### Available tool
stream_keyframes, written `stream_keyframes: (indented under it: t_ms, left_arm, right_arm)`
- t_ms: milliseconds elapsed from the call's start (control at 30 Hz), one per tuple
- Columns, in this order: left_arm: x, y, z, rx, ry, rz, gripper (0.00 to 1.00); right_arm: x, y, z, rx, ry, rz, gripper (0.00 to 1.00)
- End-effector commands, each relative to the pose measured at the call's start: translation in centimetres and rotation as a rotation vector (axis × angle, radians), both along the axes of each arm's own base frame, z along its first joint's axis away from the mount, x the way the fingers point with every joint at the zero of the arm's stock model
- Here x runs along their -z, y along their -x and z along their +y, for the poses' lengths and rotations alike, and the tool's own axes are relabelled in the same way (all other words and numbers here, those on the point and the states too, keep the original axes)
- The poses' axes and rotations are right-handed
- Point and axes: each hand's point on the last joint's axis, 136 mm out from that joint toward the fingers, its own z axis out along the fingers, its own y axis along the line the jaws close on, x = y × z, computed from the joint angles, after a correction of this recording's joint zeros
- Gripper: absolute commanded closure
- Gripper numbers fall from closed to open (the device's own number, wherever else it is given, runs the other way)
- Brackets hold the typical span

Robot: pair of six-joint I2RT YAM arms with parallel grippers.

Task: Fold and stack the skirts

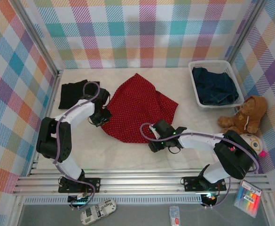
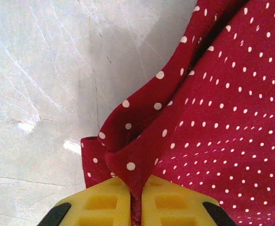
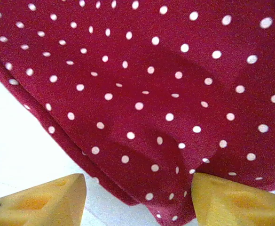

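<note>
Reaching forward, left gripper (image 2: 136,190) seemingly pinches red skirt (image 2: 222,117).

Plaid walls (image 1: 142,28) around a pale bench (image 1: 109,157).
Checks of pink, teal, yellow and lilac cover the three sides; the bench top is white and faintly veined, evenly lit, with silver metal rails (image 1: 142,181) along its near edge.

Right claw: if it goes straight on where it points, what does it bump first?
Probably the red dotted skirt: its edge lies just ahead of the open right claw.
</note>
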Motion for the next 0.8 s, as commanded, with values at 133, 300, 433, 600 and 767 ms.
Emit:
stream_keyframes:
  t_ms: [133, 300, 433, 600, 767]
  left_arm:
    - [0.5, 0.6, 0.9, -0.007, -0.003, 0.030, 0.88]
    - [-0.3, 0.4, 1.8, -0.028, 0.028, 0.015, 0.90]
    - [-2.4, -0.1, 2.6, -0.036, 0.051, -0.028, 0.88]
    - [-5.0, -0.6, 3.2, -0.015, 0.047, -0.092, 0.57]
    - [-2.4, 1.0, 3.0, -0.026, 0.065, -0.006, 0.53]
  right_arm:
    - [0.2, -1.8, -1.1, 0.058, 0.183, -0.117, 0.57]
    - [-1.8, -2.0, -0.9, 0.061, 0.196, -0.147, 0.85]
    - [-5.2, -2.1, 0.3, -0.003, 0.146, -0.175, 0.96]
    - [-6.6, -1.3, 0.0, -0.344, 0.325, -0.151, 0.98]
    - [-4.1, 3.3, -0.9, -0.710, 0.395, 0.013, 0.97]
